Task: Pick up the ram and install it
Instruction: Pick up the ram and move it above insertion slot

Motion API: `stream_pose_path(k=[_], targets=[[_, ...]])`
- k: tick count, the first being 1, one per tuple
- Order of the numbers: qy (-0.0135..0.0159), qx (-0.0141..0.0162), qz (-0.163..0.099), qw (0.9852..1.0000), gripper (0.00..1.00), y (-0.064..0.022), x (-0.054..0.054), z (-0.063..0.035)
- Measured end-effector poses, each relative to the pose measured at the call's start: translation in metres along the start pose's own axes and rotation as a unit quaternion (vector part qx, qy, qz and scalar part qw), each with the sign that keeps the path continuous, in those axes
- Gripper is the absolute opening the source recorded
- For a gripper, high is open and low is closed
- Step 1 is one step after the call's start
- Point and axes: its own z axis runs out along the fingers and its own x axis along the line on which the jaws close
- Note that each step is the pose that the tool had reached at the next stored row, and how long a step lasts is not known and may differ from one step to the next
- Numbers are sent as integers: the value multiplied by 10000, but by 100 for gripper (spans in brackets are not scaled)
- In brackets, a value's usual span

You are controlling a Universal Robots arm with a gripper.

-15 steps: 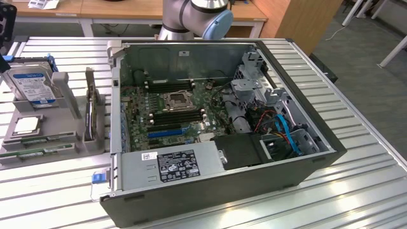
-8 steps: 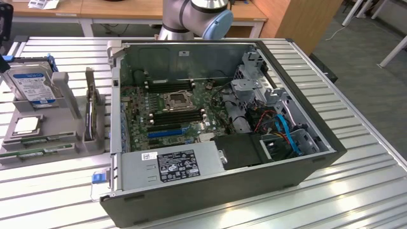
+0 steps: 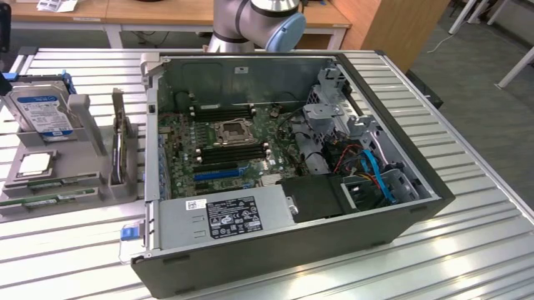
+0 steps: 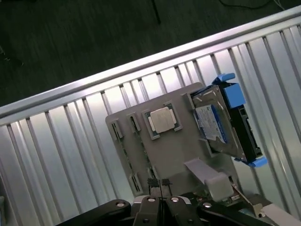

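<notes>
While the hand [image 4: 159, 184] hangs over the grey plastic parts holder [image 4: 174, 150] with its two fingers pressed together and nothing between them, the ram [image 3: 50, 201], a long thin green circuit-board stick, stands on its long edge along the holder's edge farthest from the silver hard drive with the blue label [image 3: 42, 109]. That drive stands upright at the holder's opposite end. A square silver processor chip [image 3: 35, 164] sits in a recess between them. A grey expansion card [image 3: 121, 140] stands on edge in the holder's side nearest the open black computer case [image 3: 292, 250]. Holder and case rest on the slatted metal bench [image 3: 467, 206].
</notes>
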Motion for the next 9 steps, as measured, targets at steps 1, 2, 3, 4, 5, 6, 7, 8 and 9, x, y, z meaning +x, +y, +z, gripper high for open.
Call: stream_pose_path(k=[1,2,3,4,5,6,7,8,9], targets=[[4,-2,-86,10000,10,0,0,0],[8,-4,-172,9999,10,0,0,1],[11,-6,-258,9997,10,0,0,2],[15,-8,-342,9994,10,0,0,3],[19,-10,-422,9991,10,0,0,3],[23,-12,-506,9987,10,0,0,4],[26,-14,-587,9983,10,0,0,4],[30,-16,-669,9978,10,0,0,5],[33,-18,-754,9971,10,0,0,5]])
